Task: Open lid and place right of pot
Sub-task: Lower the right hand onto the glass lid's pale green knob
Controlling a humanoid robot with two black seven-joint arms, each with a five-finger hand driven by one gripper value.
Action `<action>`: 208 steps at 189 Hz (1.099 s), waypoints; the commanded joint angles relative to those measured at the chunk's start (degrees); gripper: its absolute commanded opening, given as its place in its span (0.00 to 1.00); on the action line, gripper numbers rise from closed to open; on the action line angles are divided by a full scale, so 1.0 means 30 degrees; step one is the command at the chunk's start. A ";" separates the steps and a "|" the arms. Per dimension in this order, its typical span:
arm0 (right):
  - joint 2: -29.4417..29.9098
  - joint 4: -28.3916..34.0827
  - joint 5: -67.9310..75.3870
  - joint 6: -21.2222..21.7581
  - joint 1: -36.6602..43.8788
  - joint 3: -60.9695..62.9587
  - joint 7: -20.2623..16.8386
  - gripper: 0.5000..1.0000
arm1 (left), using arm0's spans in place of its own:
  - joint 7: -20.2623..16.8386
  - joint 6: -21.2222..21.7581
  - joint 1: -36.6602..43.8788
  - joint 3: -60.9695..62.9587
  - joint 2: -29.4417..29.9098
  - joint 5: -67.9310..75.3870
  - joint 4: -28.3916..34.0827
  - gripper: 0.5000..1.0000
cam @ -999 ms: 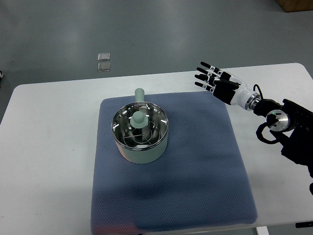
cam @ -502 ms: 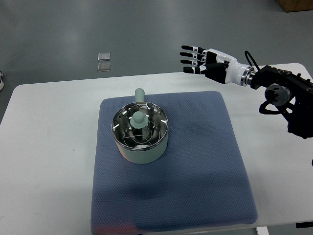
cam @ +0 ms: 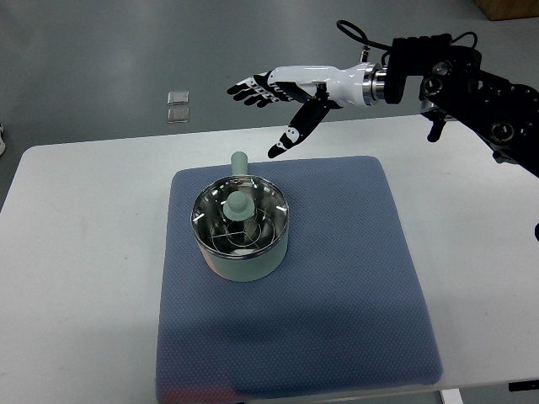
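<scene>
Top view: the right hand [cam: 286,88] reaches in from the right edge on a black arm and hangs in the air above the far side of the white table [cam: 76,252]. Its fingers [cam: 251,87] are stretched out and slightly fanned, pointing toward the left of the picture, with the thumb [cam: 290,137] dropped away from them and angled down toward the pot. The hand holds nothing and touches nothing.

Below the thumb tip and a little to its left stands the pale green pot [cam: 241,229], resting on the blue mat [cam: 337,295] near the mat's far left part. The pot's stubby handle [cam: 240,162] sticks out toward the far edge of the mat, just short of the thumb tip but apart from it. The glass lid [cam: 253,220] sits on the pot, seated inside the metal rim, with its pale green knob [cam: 237,204] standing upright at about the centre. The knob lies nearer the camera than the fingertips and well apart from them.

To the right of the pot, under and nearer than the palm, the mat is bare cloth. Far beyond the fingertips, on the grey floor, lie two small square tiles [cam: 178,107], one behind the other. The left arm does not show.
</scene>
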 commanded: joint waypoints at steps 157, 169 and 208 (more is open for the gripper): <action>0.3635 0.0171 -0.4899 -0.0188 0.3881 -0.7424 0.0173 0.91 | 0.0002 -0.0001 0.0005 0.0000 0.0000 -0.0001 -0.0001 1.00; 0.3635 0.0142 -0.5075 -0.0217 0.3852 -0.7483 0.0291 0.91 | 0.0002 -0.0001 0.0005 0.0000 0.0000 -0.0001 -0.0001 1.00; 0.3635 0.0112 -0.5456 -0.0715 0.3852 -0.7570 0.0378 0.83 | 0.0002 -0.0001 0.0005 0.0000 0.0000 -0.0001 -0.0001 1.00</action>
